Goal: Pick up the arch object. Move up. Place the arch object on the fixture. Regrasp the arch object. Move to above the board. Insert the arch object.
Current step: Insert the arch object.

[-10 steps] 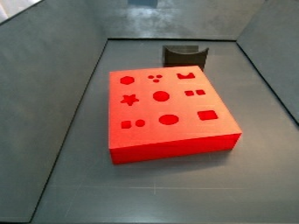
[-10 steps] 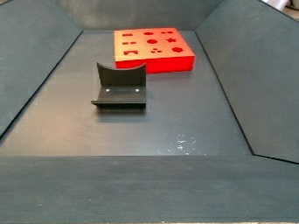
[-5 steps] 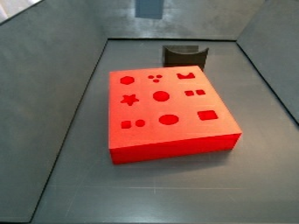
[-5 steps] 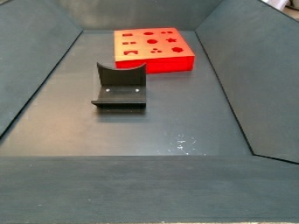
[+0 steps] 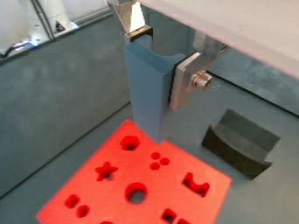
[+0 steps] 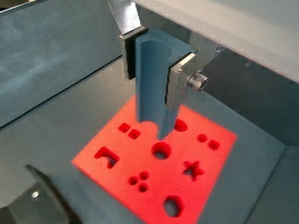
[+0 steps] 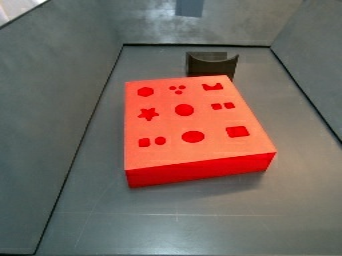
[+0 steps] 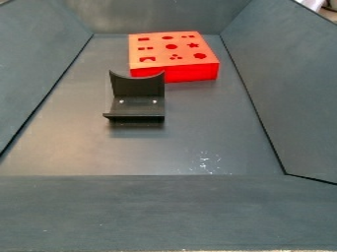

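Gripper (image 5: 156, 48) clamped on arch object (image 5: 146, 92), high above board (image 5: 135, 175); next: line up with arch cut-out (image 5: 198, 183), descend.

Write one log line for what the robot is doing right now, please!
stage: carry above board | pincer: shut on arch object, high over the board | fixture: empty, on floor | insert: not yet done

arch object (image 5: 147, 87) between gripper (image 5: 159, 54) jaws, above board (image 5: 140, 175); fixture (image 5: 242, 143) beside board
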Motion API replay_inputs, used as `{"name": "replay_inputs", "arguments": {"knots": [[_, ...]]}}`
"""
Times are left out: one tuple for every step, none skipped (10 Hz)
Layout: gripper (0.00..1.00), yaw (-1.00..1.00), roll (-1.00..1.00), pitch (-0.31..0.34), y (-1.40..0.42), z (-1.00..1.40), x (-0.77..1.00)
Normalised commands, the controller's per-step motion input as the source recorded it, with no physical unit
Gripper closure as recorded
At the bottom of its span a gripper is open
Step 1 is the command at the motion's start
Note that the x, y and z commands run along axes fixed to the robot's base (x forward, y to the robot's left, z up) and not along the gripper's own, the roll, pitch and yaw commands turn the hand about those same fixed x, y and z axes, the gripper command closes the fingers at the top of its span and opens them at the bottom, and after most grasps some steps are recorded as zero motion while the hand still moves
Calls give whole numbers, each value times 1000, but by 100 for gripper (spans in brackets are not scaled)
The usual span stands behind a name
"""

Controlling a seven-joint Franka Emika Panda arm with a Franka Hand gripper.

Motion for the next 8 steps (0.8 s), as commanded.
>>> {"name": "replay_inputs", "arguments": {"knots": [[100,0,-3,0,589,-551,1000],[100,0,0,0,503,-734,1000],[100,0,0,-24,449,-860,929],[100,0,0,-57,374,-903,820],[100,0,0,-77,263,-937,757],[100,89,-4,-99,191,-954,726],[100,194,-37,-113,126,-963,614],[100,237,0,-97,0,-700,383]]}}
